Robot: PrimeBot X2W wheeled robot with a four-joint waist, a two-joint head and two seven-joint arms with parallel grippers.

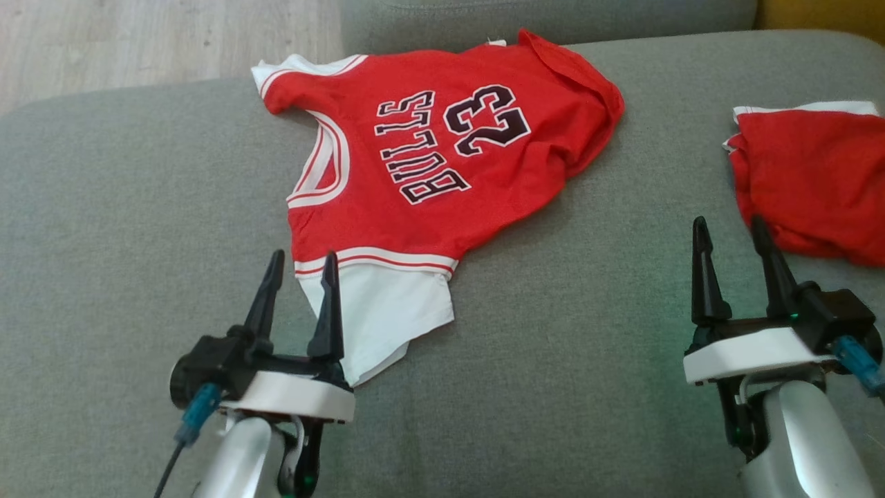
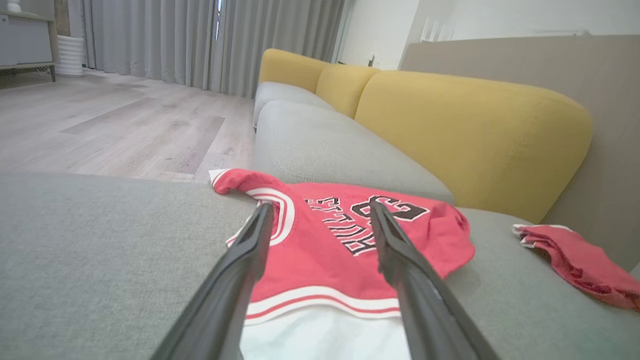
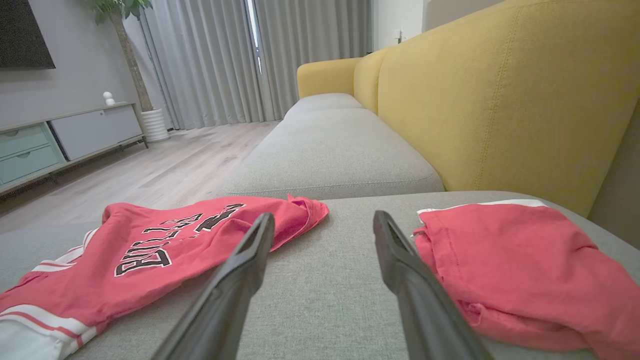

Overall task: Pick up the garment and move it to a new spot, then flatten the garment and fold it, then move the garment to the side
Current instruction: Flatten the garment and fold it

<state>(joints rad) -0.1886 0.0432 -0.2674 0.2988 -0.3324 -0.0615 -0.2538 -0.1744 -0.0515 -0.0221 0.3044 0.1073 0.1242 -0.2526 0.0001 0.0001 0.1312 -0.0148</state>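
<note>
The garment (image 1: pixel 429 159) is a red jersey with white trim, lettered BULLS 23, lying mostly spread on the grey sofa cushion (image 1: pixel 104 228), its white lower part nearest me. My left gripper (image 1: pixel 304 259) is open at the jersey's white lower edge, its right finger overlapping that edge. In the left wrist view the jersey (image 2: pixel 325 270) lies ahead between the open fingers of the left gripper (image 2: pixel 321 207). My right gripper (image 1: pixel 729 225) is open over bare cushion, right of the jersey. In the right wrist view the right gripper (image 3: pixel 324 216) points between the jersey (image 3: pixel 165 250) and another red cloth.
A second red cloth with white trim (image 1: pixel 809 180) lies bunched at the cushion's right, just beyond my right gripper, and appears as (image 3: pixel 510 260). A yellow backrest (image 2: pixel 475 130) stands along the right. Wooden floor (image 1: pixel 138 41) lies past the cushion's far left edge.
</note>
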